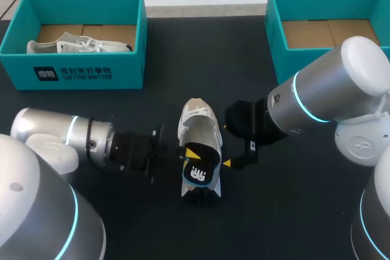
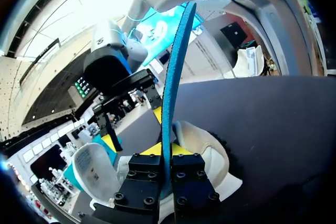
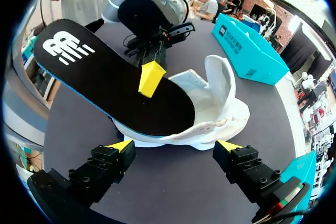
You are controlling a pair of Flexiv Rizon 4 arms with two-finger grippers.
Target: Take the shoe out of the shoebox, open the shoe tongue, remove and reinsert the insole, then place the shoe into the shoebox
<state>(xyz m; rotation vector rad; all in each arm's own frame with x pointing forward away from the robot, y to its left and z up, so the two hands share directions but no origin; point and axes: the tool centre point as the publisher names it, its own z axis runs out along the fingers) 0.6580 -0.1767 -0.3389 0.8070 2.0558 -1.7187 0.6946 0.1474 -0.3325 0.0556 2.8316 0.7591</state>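
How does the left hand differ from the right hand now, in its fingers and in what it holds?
The left hand is shut on the black insole, pinching it from two sides; the right hand is open and holds nothing. The left hand holds the insole tilted over the white shoe; the right hand's fingers stand wide apart beside that shoe. Both have yellow tips.

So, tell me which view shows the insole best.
The right wrist view: the insole shows most of its black top face, pinched by the left gripper. The left wrist view catches only its blue edge; the head view only its heel end over the shoe.
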